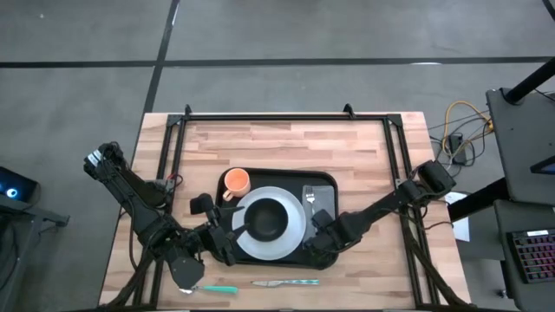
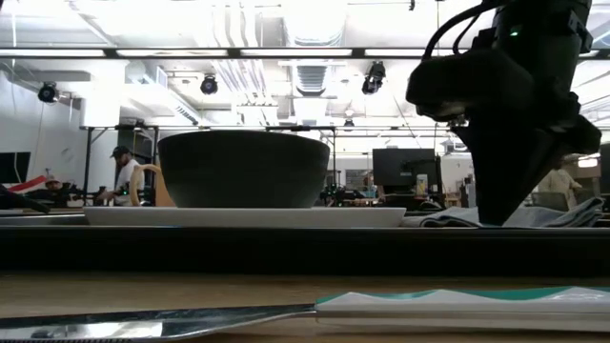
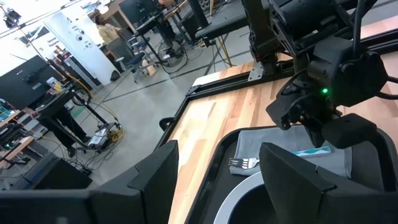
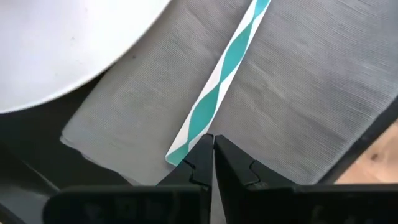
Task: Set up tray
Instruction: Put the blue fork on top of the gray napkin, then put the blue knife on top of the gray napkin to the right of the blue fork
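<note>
Large flat black rectangular tray (image 1: 323, 180) sits mid-table, mostly set. On it: round white plate (image 1: 293, 232) with dark bowl (image 1: 267, 219) on top, orange mug (image 1: 236, 182) at the far-left corner, grey folded cloth napkin (image 4: 298, 99) right of the plate carrying a fork (image 1: 309, 198).

Right gripper (image 4: 213, 152) is over the napkin's near end, fingers clenched together just beside the teal-and-white striped handle (image 4: 217, 81), which lies free.

Left gripper (image 3: 217, 168) hangs released at the plate's left.

Left to do, I'd judge: knife (image 1: 284, 282) and teal-handled utensil (image 1: 217, 289) lie on the table, off the tray.
</note>
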Motion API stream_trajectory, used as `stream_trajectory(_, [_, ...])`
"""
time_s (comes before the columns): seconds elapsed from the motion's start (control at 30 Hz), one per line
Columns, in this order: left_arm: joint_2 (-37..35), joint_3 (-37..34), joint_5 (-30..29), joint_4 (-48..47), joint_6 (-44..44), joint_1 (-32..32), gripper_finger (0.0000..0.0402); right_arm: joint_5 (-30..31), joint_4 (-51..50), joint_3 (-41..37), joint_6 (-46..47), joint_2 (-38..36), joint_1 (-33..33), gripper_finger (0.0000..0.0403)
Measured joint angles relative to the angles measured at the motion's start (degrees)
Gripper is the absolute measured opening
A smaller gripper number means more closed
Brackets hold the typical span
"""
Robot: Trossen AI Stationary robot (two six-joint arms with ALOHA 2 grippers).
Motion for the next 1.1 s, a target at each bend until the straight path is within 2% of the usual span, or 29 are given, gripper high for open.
stream_trajectory(0.37, [0.0,0.0,0.0,0.0,0.0,0.0,0.0204,0.2,3.3,0.0,-1.8,1.7,-0.6,0.0008])
stream_trajectory(0.57, [0.0,0.1,0.0,0.0,0.0,0.0,0.0204,0.0,3.2,2.6,-5.3,3.2,-1.4,0.0008])
stream_trajectory(0.67, [0.0,0.1,0.0,0.0,0.0,0.0,0.0204,0.1,1.3,4.2,-5.9,3.6,-1.5,0.0008])
stream_trajectory(0.73, [0.0,0.1,0.0,0.0,0.0,0.0,0.0204,0.6,-3.7,5.5,-5.9,3.7,-1.5,0.0008])
stream_trajectory(0.87, [0.0,0.1,0.0,0.1,0.0,0.0,0.0204,4.0,-14.2,8.7,-6.4,2.4,-0.4,0.0008])
stream_trajectory(0.93, [0.0,0.1,0.0,0.1,0.0,0.0,0.0204,8.2,-17.4,10.5,-8.1,1.1,1.0,0.0009])
stream_trajectory(1.0, [0.0,0.1,0.0,0.2,0.0,0.0,0.0204,12.3,-17.9,12.3,-13.9,-0.3,2.8,0.0009])
stream_trajectory(1.1, [-0.1,0.1,0.0,0.2,-0.2,0.0,0.0204,13.2,-14.0,15.8,-22.2,-2.0,6.1,0.001])
